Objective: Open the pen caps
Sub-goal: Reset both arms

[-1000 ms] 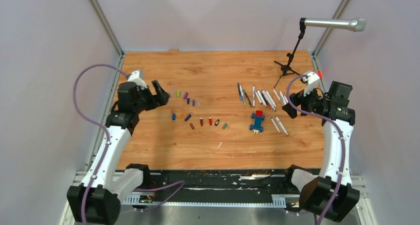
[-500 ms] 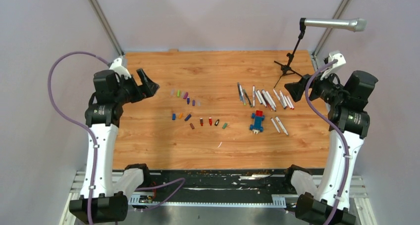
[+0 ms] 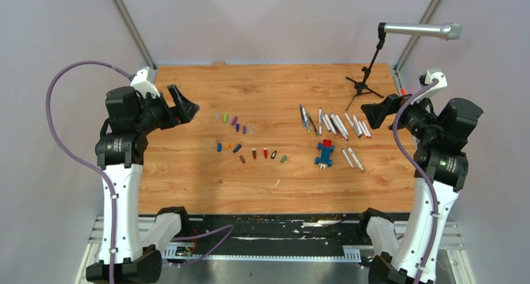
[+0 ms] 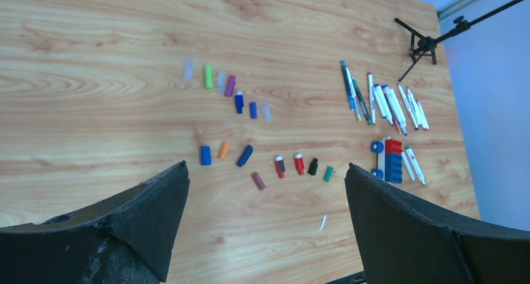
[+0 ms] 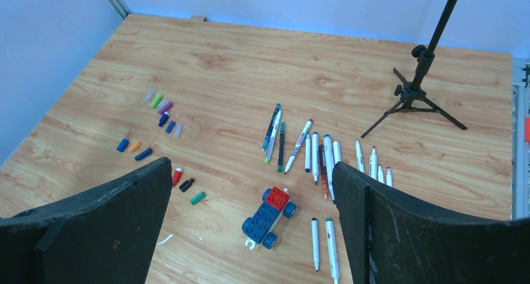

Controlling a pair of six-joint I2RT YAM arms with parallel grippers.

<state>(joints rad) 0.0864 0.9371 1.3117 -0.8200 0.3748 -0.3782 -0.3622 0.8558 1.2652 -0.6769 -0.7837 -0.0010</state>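
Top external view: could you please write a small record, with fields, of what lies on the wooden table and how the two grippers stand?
surface: light brown wooden table
pen caps: small plastic caps of many colours, loose in two rows on the left half, apart from the pens
pens: long white and grey pen barrels, side by side on the right half
toy: blue-and-red block car, just nearer than the pens
stand: black tripod microphone stand, far right corner
left gripper: open, empty
right gripper: open, empty
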